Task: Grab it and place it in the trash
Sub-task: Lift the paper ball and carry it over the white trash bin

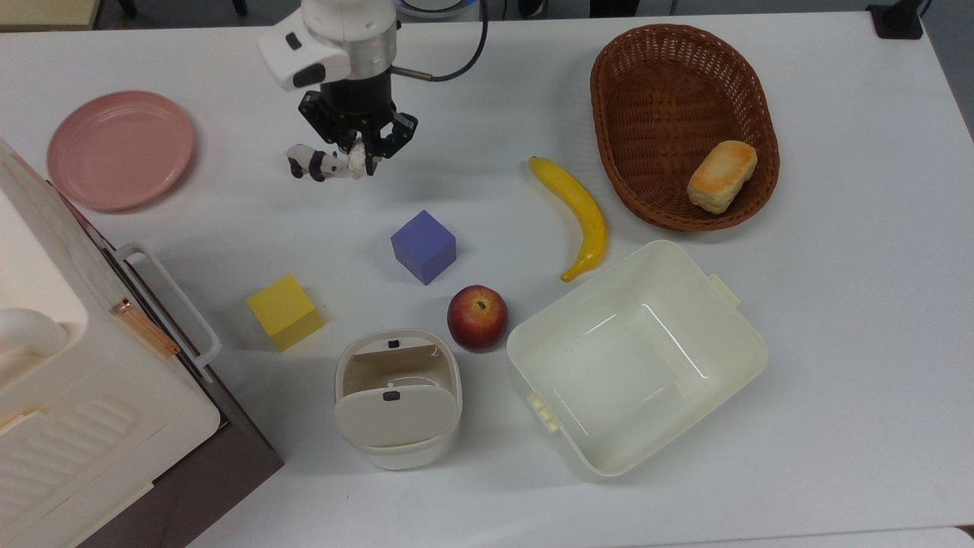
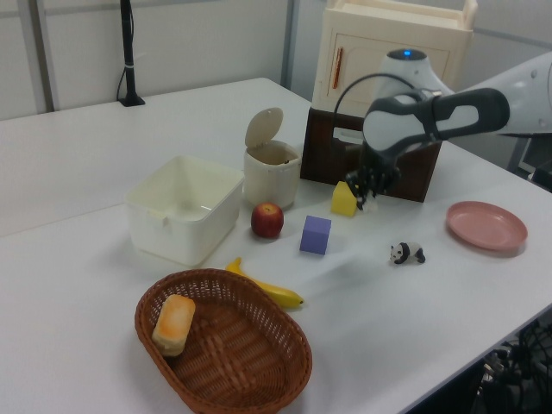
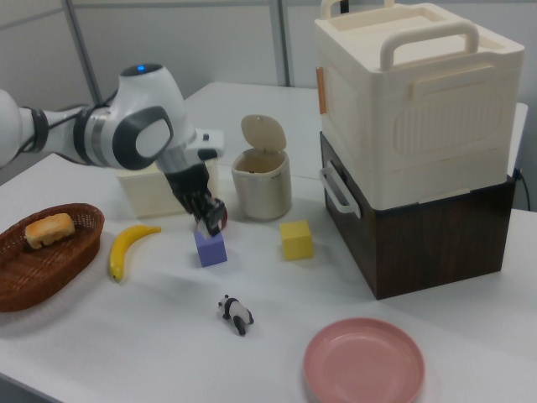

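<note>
Tool (image 1: pixel 359 158) clenched on white paper ball (image 1: pixel 355 157), raised off bench (image 1: pixel 837 304) above panda (image 2: pixel 405 253), bin (image 1: pixel 397 399) flap tipped open.

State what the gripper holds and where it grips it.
The gripper holds the crumpled white paper ball, pinched between its fingertips, lifted above the table.

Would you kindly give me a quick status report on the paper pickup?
Pincer shut on paper ball, lifted off the table. Bin lid open, nothing dropped yet. Purple cube and apple sit along the way.
</note>
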Tool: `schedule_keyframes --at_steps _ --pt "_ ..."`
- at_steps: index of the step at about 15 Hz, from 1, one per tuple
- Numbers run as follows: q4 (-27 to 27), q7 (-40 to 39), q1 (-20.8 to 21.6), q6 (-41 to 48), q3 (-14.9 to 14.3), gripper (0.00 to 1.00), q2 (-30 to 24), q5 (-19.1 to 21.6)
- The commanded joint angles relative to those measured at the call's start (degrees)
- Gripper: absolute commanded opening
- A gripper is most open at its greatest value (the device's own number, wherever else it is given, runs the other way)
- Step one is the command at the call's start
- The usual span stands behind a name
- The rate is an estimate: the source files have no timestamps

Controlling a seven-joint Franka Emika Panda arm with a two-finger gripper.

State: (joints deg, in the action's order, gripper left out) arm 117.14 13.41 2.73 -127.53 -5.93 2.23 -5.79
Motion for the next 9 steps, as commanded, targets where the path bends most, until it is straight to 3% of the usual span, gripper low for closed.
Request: schedule_keyframes --at_steps 1,4,9 --pt "-7.25 2.41 1.40 -0.52 -0.22 0.19 1.63 0.25" --pt "-14.46 2.67 1.31 -0.44 -0.22 0.19 5.84 2.79" --pt "-24.58 2.41 1.31 -0.96 -0.31 0.19 14.10 3.24"
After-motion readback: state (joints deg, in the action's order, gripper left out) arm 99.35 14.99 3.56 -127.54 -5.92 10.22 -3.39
